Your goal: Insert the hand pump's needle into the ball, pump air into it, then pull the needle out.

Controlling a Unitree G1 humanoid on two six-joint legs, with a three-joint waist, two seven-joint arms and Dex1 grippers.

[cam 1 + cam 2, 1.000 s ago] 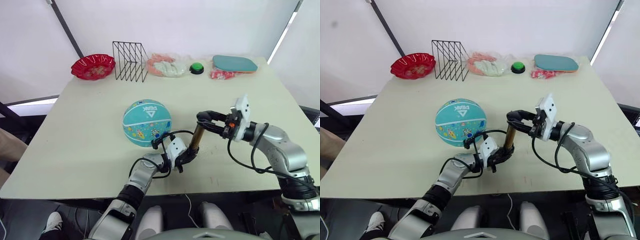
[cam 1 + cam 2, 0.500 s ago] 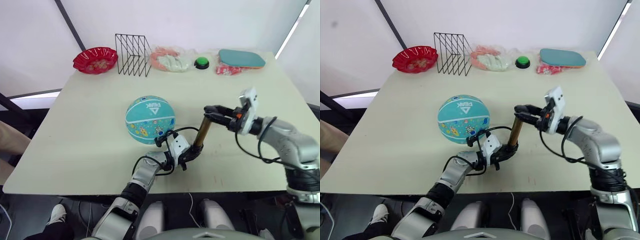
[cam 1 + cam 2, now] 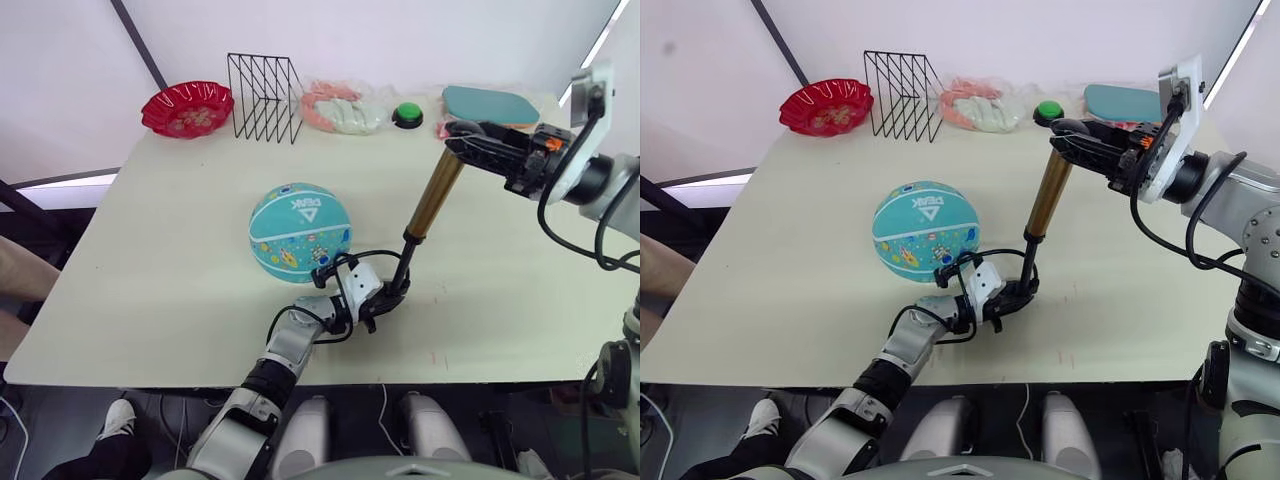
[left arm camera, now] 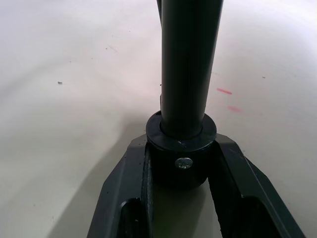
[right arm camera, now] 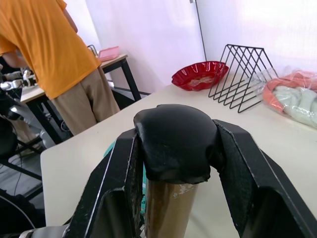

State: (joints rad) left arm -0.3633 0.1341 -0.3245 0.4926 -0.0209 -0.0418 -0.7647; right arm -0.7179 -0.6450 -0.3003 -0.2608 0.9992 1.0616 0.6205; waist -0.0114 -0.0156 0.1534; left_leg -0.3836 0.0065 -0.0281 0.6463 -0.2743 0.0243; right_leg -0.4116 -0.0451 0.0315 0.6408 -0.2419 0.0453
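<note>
One table [image 3: 150, 260]; one ball [image 3: 299, 232] mid-table; one hand pump [image 3: 432, 195] tilted beside it. Right gripper [image 5: 178, 144] clamps the pump's black handle, left gripper [image 4: 181, 163] clamps its base cap; needle unclear.

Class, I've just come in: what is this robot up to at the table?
It is working a hand pump with both arms. The left gripper clamps the pump's black foot on the table, and the right gripper holds the handle, with the gold barrel raised along its black rod. The thin hose curls to the teal ball, which sits just beside the left gripper.
</note>
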